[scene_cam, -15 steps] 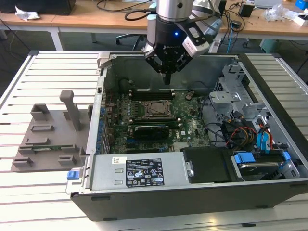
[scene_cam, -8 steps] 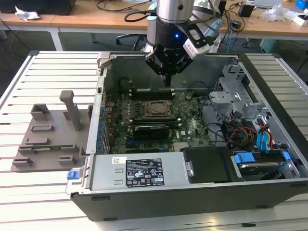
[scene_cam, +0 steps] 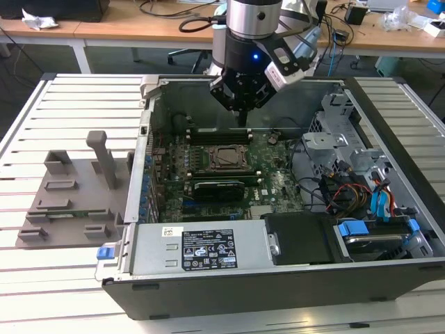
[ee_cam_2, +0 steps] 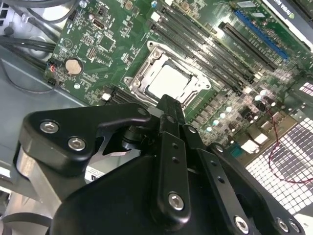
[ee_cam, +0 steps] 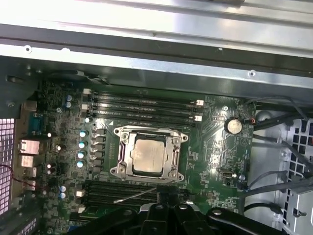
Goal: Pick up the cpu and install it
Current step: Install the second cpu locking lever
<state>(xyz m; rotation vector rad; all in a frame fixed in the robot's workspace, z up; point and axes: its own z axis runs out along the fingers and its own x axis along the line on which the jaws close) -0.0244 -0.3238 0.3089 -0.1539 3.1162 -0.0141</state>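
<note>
So the gripper (ee_cam_2: 168, 105) has its black fingers pinched together with nothing between them, hovering over the open PC case (scene_cam: 389, 278). Just past the fingertips in both wrist views, the cpu (ee_cam: 149, 156) is already sitting flat in the socket frame (ee_cam: 149, 133) on the green motherboard (ee_cam: 215, 147). Further out, the RAM slots (ee_cam: 144, 108), then a coin battery (ee_cam: 233, 126) off to one side.
</note>
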